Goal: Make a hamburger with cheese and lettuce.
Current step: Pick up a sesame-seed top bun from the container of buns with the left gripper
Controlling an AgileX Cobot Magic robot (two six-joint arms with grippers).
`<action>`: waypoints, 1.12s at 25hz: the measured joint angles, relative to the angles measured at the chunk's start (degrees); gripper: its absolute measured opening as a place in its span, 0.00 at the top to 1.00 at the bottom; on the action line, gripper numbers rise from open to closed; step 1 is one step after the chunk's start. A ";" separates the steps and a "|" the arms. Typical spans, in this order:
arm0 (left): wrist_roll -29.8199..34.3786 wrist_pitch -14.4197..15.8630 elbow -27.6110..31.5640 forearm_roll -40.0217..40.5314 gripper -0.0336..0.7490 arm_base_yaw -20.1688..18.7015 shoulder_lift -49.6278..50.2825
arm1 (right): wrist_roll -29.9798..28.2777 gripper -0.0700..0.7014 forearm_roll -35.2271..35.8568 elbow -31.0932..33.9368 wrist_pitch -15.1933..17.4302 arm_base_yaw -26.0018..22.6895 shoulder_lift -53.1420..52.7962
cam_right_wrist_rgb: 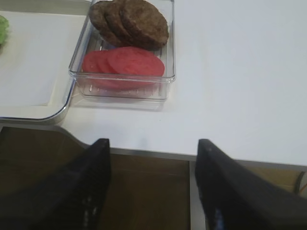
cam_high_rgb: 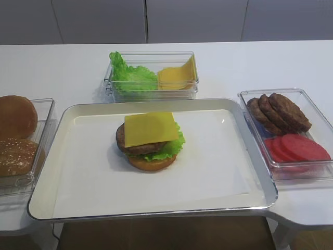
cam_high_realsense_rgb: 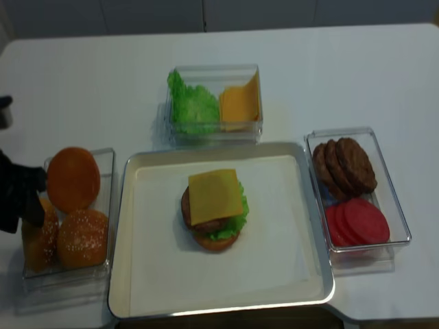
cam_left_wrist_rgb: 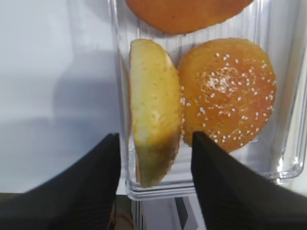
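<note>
the hamburger [cam_high_rgb: 150,141] had lettuce [cam_high_rgb: 167,148] and cheese [cam_high_rgb: 151,128] on; only its top was missing. both arms' jaws stood open, empty.

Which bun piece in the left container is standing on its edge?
The pale-faced bun half between the left gripper fingers, against the container's left wall; the sesame bun beside it and the plain bun behind lie flat.

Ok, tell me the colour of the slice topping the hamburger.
Bright yellow cheese, clearest in the exterior high view.
</note>
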 joint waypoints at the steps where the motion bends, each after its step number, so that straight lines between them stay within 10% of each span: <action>1: 0.10 0.00 -0.03 -0.10 0.49 0.00 0.39 | 0.00 0.33 0.00 0.00 0.00 0.00 0.00; 28: 2.38 -0.35 -0.48 -1.97 0.57 0.00 5.60 | 0.00 0.33 0.00 0.00 0.00 0.00 0.00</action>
